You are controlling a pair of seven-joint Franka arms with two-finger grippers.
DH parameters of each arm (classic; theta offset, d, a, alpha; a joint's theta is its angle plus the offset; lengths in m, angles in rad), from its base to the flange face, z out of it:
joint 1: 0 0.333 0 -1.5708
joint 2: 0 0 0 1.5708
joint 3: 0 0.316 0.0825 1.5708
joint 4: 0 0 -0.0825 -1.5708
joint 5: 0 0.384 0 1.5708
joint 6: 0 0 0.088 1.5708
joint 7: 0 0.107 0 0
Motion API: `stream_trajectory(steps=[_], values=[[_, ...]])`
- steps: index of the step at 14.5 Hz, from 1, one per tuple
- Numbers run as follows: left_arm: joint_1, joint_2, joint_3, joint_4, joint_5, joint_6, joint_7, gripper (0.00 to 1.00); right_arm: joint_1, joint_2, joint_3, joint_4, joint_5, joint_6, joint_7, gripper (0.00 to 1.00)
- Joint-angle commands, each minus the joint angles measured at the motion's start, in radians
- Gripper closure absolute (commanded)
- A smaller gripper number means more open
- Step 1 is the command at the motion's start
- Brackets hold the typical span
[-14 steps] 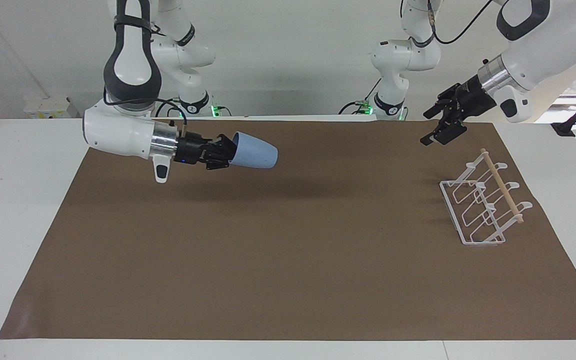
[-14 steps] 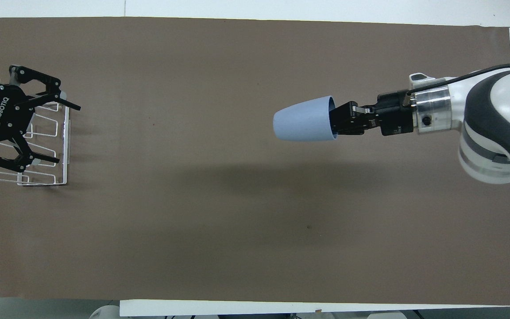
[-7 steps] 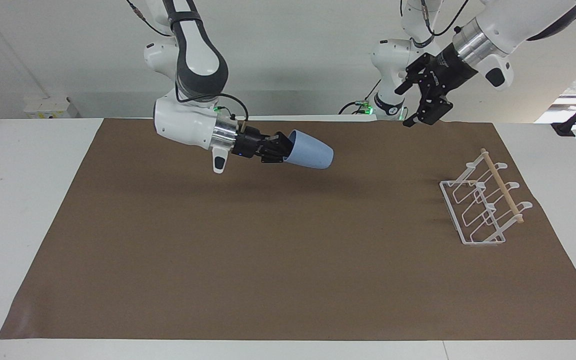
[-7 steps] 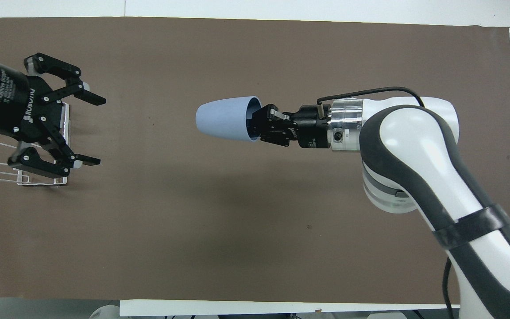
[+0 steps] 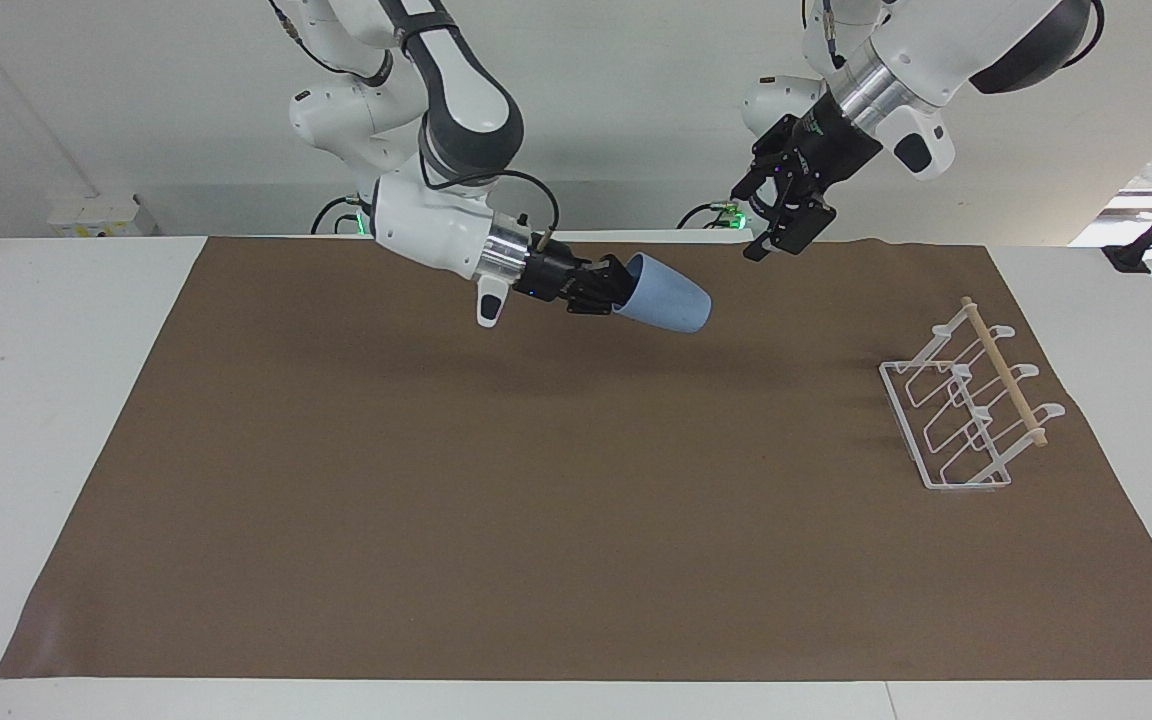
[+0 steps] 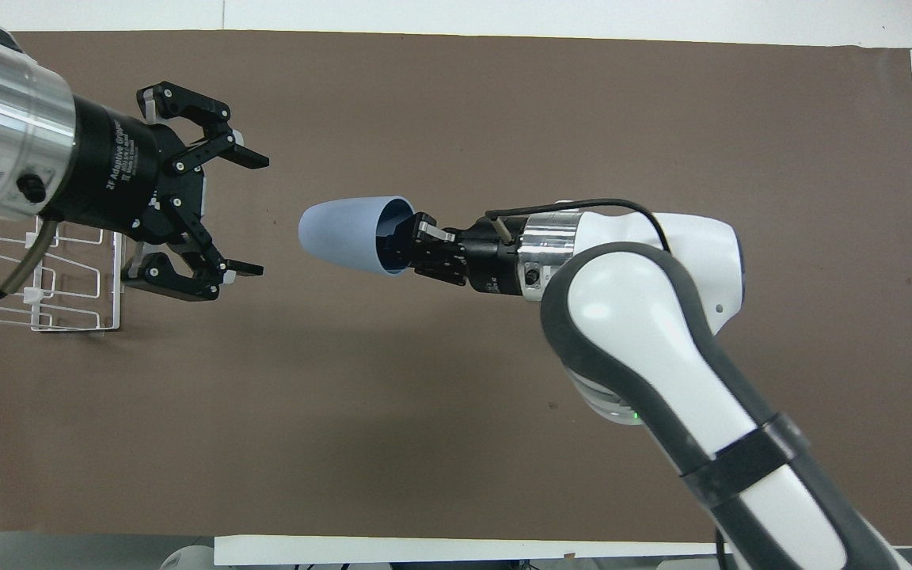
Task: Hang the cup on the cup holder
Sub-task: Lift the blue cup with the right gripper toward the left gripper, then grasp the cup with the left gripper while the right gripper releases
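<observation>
Two grippers are airborne, and I read the task as roughly half complete. My right gripper (image 5: pixel 608 288) is clamped on the cup (image 5: pixel 671 295), one finger inside the rim and one outside, carrying it on its side with the base pointing toward the cup holder (image 5: pixel 966 410). The cup is in the air over the brown mat (image 5: pixel 536 520), well apart from the cup holder, which stands on the mat at the left arm's end of the table. My left gripper (image 5: pixel 781 215) hangs with its fingers spread wide, holding nothing, between the cup and the cup holder (a handover looks likely, though that is my judgement). Pickup is done; transfer and hanging on a prong are not yet done.
</observation>
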Motion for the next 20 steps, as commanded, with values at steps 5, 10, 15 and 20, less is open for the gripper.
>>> stream_trajectory(steps=[5, 10, 15, 20], values=[[-0.034, -0.026, 0.002, -0.177, -0.007, 0.089, 0.026, 0.0, 0.035, -0.003, -0.003, -0.007, 0.02, 0.03, 0.02, 1.0], [-0.07, -0.046, 0.002, -0.274, -0.063, 0.219, 0.054, 0.0, 0.033, -0.003, -0.003, -0.007, 0.021, 0.032, 0.02, 1.0], [-0.1, -0.037, 0.002, -0.334, -0.065, 0.284, 0.072, 0.0, 0.032, -0.001, -0.003, -0.007, 0.02, 0.034, 0.028, 1.0], [-0.117, -0.032, 0.002, -0.322, -0.062, 0.267, 0.049, 1.0, 0.032, -0.001, -0.003, -0.004, 0.02, 0.037, 0.052, 0.98]])
